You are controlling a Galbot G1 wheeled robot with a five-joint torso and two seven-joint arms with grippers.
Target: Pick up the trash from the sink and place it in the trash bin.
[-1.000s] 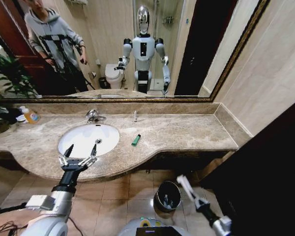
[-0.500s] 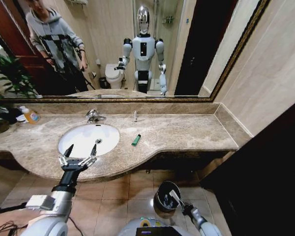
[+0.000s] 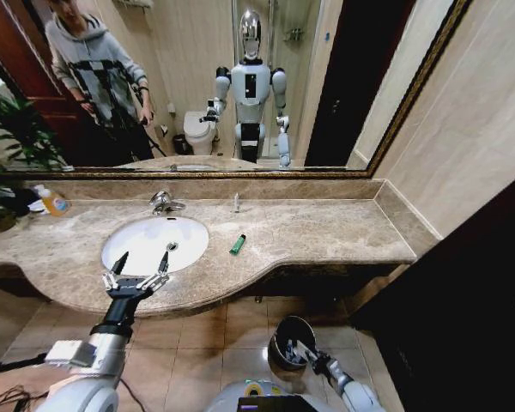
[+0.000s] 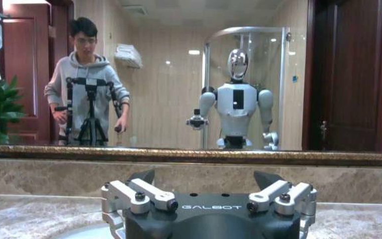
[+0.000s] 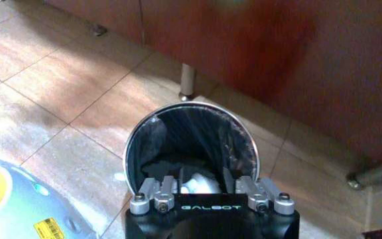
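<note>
Right gripper (image 3: 304, 349): low over the floor, at the mouth of the small round dark trash bin with a shiny metal rim (image 3: 279, 330). In the right wrist view this gripper (image 5: 206, 180) hangs directly above the bin (image 5: 244, 137), its jaws partly open and letting go of a white piece of trash; pale items of trash (image 5: 192, 183) lie on the black liner at the bottom. The bin stands on tan floor tiles below the curved front edge of the beige-brown marble surface (image 3: 326, 227).

Left gripper (image 3: 141, 268): raised over the front edge of the surface, just before the white oval sink (image 3: 129, 249), jaws spread wide, empty. In the left wrist view its two dark fingertips (image 4: 265, 178) stand well apart, facing the mirror.

Sink: basin set in the surface, with a chrome faucet (image 3: 162, 202) at its far rim.

Green lighter-sized stick (image 3: 238, 244): lying flat on the surface, to the right of the sink and apart from it.

Thin upright piece (image 3: 235, 202): standing near the back wall, beyond the green stick.

Yellow-orange bottle with a blue label (image 3: 52, 201): at the far left of the surface, beside a leafy green plant (image 3: 13, 137).

Gilt-framed wall mirror (image 3: 395, 107): behind the surface, reflecting the robot.
</note>
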